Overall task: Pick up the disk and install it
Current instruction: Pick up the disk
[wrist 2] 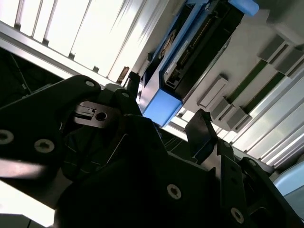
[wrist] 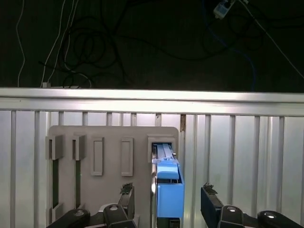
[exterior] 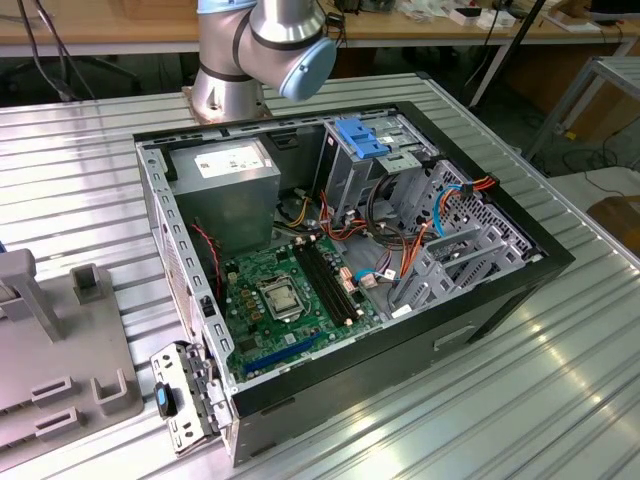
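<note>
- In a slot of the rack, the disk stood on edge.
- The gripper was spread wide, straddling the disk without touching it.
- The exterior view showed the open case, right of the rack.

Flat dark rectangular disk with bright blue plastic rails along its edges, standing up on its thin edge, tucked in the end slot of a pale grey plastic holder, on a ribbed silver metal table
</note>
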### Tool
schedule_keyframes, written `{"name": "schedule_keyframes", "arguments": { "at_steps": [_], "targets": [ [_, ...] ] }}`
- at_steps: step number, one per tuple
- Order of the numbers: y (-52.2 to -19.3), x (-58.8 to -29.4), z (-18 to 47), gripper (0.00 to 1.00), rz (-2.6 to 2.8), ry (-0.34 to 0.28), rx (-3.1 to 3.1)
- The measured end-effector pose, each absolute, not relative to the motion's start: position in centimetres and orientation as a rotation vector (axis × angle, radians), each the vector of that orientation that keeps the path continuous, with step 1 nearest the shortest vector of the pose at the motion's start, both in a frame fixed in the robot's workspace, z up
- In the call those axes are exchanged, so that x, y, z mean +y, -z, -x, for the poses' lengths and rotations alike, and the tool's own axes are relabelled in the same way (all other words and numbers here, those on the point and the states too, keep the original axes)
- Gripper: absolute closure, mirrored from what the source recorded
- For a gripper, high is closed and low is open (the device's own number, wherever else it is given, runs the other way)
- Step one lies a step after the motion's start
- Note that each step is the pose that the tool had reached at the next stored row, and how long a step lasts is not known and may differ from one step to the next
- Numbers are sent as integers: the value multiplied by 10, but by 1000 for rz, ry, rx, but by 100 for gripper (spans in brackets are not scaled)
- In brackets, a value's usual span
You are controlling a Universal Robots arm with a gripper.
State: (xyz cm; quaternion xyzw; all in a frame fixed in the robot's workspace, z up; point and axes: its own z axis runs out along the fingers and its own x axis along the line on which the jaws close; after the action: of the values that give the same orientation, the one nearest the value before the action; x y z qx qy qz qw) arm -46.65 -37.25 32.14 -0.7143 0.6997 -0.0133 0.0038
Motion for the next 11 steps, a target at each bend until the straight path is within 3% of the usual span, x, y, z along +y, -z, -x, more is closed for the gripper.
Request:
{"name": "schedule_keyframes", "arguments": {
  "at_steps": [5, 6, 8, 11],
  "targets": [
    [-314, -372, 468, 34, 2239, 42, 2193],
    [-313, -372, 468, 35, 2239, 42, 2193],
    [-312, -372, 469, 49, 2239, 42, 2192],
    [-308, -372, 471, 49, 2238, 44, 2191]
  ]
}}
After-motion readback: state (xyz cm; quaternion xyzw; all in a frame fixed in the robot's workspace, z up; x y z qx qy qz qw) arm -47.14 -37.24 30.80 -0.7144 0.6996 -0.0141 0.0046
